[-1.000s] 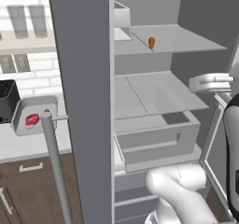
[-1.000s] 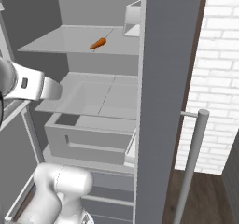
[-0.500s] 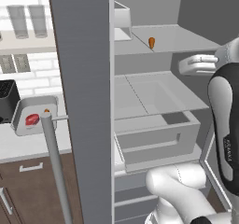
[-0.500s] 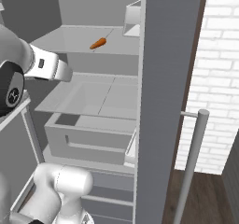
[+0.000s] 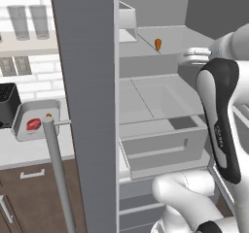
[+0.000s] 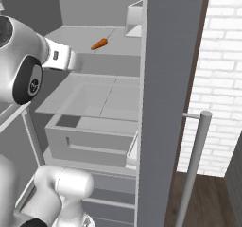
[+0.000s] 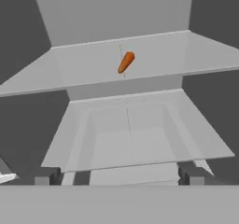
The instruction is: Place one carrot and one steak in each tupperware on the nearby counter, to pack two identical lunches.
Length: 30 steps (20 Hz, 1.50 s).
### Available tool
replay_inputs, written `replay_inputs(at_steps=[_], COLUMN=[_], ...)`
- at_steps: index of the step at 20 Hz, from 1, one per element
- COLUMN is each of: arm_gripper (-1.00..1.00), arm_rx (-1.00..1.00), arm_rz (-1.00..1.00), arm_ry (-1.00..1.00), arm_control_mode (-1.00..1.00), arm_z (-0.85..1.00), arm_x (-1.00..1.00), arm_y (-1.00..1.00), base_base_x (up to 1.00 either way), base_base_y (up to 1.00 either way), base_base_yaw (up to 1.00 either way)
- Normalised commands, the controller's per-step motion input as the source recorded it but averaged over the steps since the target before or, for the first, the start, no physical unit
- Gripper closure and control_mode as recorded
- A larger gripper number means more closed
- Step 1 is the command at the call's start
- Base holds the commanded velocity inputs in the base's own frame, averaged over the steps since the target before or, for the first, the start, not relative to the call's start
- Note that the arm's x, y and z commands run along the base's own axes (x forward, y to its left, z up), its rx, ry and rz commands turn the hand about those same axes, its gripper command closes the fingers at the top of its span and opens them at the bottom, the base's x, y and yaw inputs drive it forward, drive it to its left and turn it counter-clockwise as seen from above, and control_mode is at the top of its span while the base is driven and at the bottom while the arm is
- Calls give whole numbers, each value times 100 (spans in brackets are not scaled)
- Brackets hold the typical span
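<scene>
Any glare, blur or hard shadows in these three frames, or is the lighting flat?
Left base view: flat, even light, no glare; the carrot reads sharp on its grey shelf. Right base view: the same soft shading, white brick wall bright but not blown out. Hand view: slightly soft overall, side walls dark, open tool tips dim.

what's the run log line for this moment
stage: reaching into open fridge | gripper: open, empty | target: carrot on upper shelf | tupperware: on counter, holds steak
</scene>
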Motion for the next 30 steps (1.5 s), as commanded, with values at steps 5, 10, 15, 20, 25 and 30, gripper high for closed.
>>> replay_inputs(at_steps=[5,10,15,20,25,30], arm_gripper=[-100,-100,-100,-100,-100,-100], arm_rx=[1,0,0,0,0,0], arm_rz=[-7,-3,0,0,0,0], arm_ry=[2,2,1,1,2,8], arm_control_mode=[-100,-100,-100,-100,-100,-100], arm_z=[18,2,0,-14,-26,-5], arm_x=[53,50,52,55,60,54], arm_y=[0,-5,-14,-4,0,0], base_base_x=[0,0,0,0,0,0], base_base_y=[0,0,0,0,0,0], base_base_yaw=[0,0,0,0,0,0])
